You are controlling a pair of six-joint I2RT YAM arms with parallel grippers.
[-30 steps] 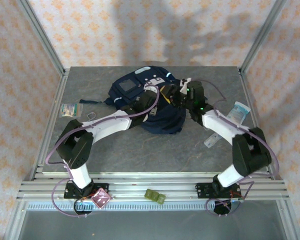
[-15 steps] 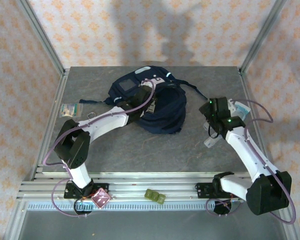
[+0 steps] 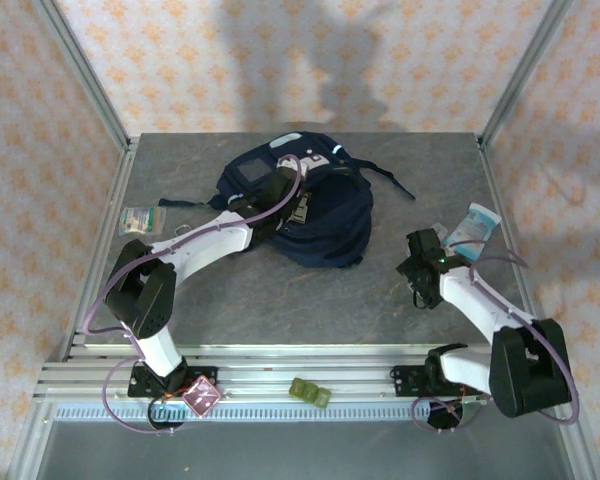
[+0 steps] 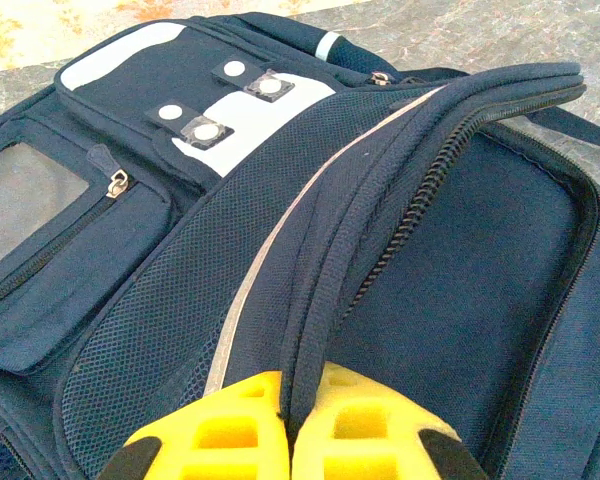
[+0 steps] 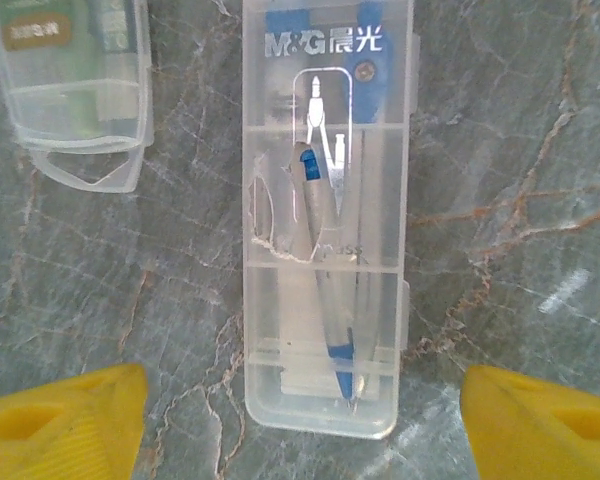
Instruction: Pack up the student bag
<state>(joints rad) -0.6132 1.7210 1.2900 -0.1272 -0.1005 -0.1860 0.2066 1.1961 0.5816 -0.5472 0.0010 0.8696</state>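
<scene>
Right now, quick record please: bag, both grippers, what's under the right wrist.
bag: student bag lying on the table, zipper edge lifted
left gripper: left gripper shut, pinching the bag's zipper edge
right gripper: right gripper open above the compass case, a finger on either side, not touching
case: clear plastic, flat on the table, compass inside
nearby: second clear box beside the case, apart from it

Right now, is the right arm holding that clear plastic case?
No: its yellow fingers stand apart either side of the case, which lies on the table.
</scene>
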